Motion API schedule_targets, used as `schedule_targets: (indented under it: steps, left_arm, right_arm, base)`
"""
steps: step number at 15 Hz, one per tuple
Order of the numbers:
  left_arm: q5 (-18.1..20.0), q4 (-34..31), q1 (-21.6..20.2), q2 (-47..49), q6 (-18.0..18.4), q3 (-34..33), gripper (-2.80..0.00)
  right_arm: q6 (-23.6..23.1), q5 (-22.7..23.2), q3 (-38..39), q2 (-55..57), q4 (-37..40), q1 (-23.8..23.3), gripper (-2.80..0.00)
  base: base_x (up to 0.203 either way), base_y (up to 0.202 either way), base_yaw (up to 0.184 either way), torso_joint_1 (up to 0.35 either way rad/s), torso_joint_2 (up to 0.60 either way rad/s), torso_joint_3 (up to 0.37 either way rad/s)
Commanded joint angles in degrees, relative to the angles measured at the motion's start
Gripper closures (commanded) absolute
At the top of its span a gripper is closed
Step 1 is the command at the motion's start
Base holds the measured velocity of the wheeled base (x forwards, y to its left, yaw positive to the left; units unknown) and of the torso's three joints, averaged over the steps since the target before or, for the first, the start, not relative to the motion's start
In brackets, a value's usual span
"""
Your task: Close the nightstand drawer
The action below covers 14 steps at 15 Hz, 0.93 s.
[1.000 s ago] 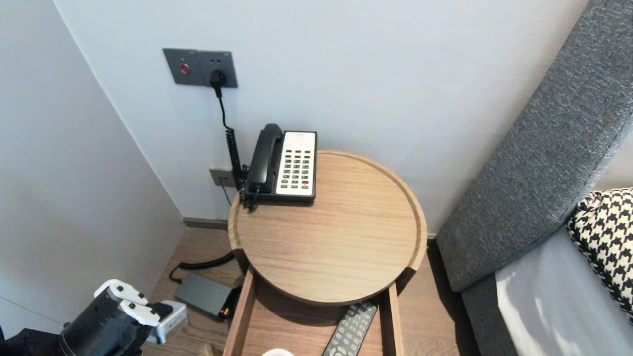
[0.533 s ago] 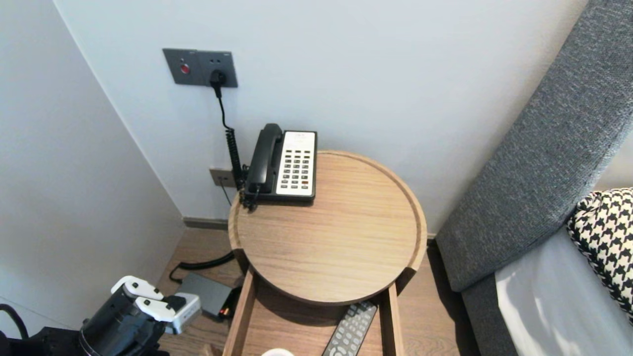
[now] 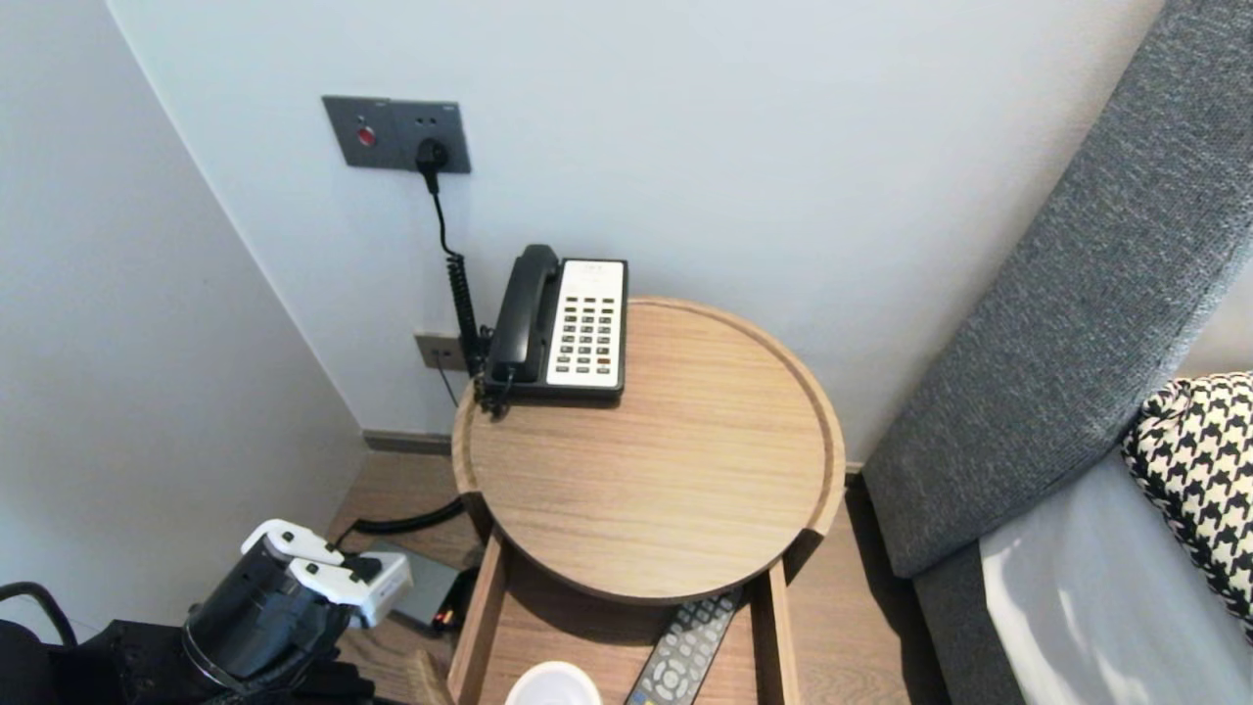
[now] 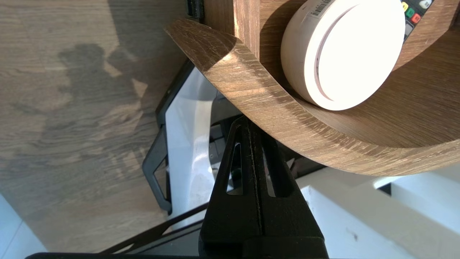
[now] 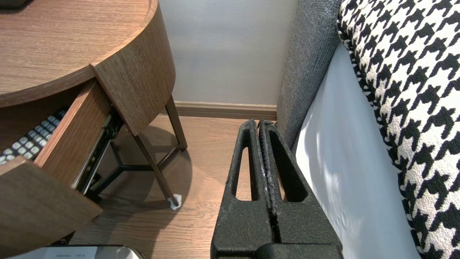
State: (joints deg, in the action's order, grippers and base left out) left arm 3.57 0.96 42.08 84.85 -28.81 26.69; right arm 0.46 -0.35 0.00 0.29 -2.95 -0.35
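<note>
The drawer stands pulled out from under the round table top. Its curved front is the thing closest to the left gripper. That gripper is low at the drawer's left outer corner, its fingers pressed flat together with nothing between them. The tips are right at the lower edge of the curved front — whether they touch the wood or sit just under it I cannot tell from the wrist view. Inside the drawer, just behind the front, lies a white round box with a barcode label on its side wall. Beside it, further in and partly under the table top, a grey remote control lies at a slant.

Near the left gripper a grey flat box rests on the wooden floor, with a black cable beside it. At the table top's far left edge sits a telephone with its handset in the cradle. A coiled cord runs up from there to a grey wall plate.

The right gripper hangs parked on the other side of the table — closed tight and empty. It is above the floor, next to the grey headboard and the bed with its houndstooth pillow.
</note>
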Motion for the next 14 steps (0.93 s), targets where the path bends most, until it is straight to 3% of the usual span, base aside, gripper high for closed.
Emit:
schedule_targets:
  steps: [1,14]
  left_arm:
    - [-0.1,0.1,0.0,0.8,-0.2,0.9,0.00]
    - [-2.9,4.5,0.0,9.5,-1.9,9.3,0.00]
  right_arm:
    - [0.0,0.0,1.5,0.1,0.0,0.0,0.00]
    - [0.1,0.0,1.4,0.0,0.0,0.0,0.00]
  base:
    - [0.000,0.000,0.000,0.000,0.00,0.000]
    - [0.000,0.000,0.000,0.000,0.00,0.000]
